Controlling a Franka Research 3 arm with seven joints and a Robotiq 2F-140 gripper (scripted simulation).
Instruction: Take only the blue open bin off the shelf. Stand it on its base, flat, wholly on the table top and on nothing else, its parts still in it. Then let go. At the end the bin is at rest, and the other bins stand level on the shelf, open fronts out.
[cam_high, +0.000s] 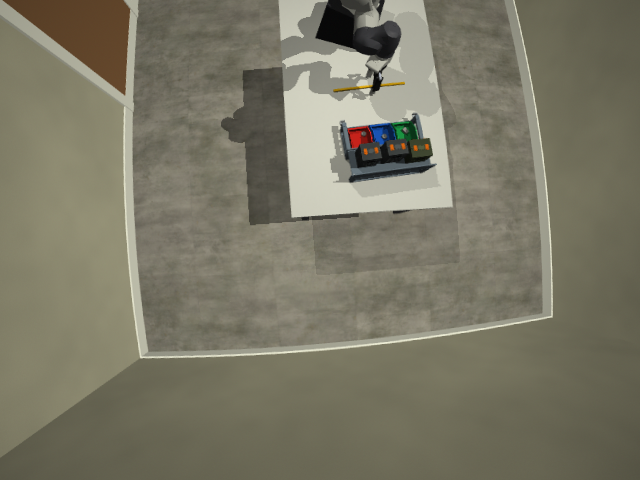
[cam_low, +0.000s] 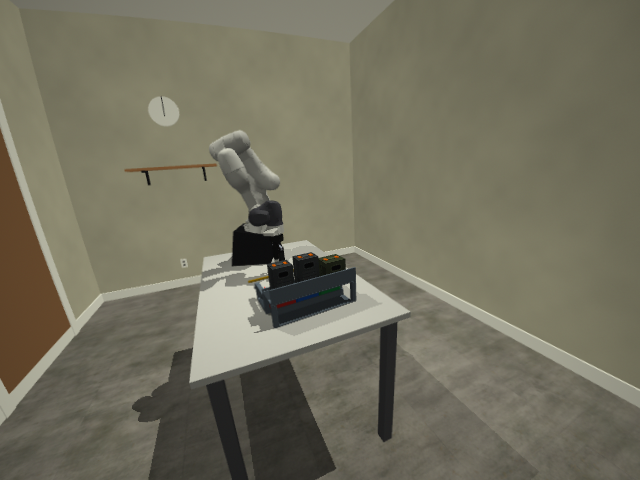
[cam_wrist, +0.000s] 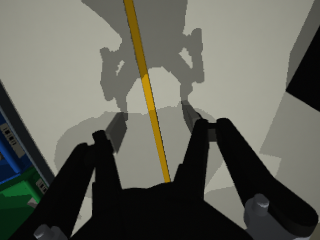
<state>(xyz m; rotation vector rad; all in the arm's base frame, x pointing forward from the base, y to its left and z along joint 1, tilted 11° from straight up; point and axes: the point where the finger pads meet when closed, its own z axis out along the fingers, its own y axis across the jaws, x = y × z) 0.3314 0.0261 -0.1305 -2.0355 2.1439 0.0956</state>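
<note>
The blue open bin (cam_high: 381, 135) (cam_low: 310, 297) sits in the middle of the grey shelf (cam_high: 392, 170), between a red bin (cam_high: 359, 136) and a green bin (cam_high: 401, 132). Each holds a small grey part. An edge of the blue bin (cam_wrist: 5, 135) shows at the left of the wrist view. My gripper (cam_high: 376, 86) (cam_low: 278, 253) (cam_wrist: 153, 115) is open and empty. It hangs low over the table behind the shelf, its fingers on either side of a thin yellow rod (cam_high: 351, 88) (cam_wrist: 137, 45) and clear of it.
Three dark boxes with orange marks (cam_high: 370, 152) (cam_high: 397, 148) (cam_high: 420, 147) stand on the shelf in front of the bins. The white table (cam_high: 315, 155) (cam_low: 232, 335) carries the robot's black base (cam_high: 333, 25) at its far end.
</note>
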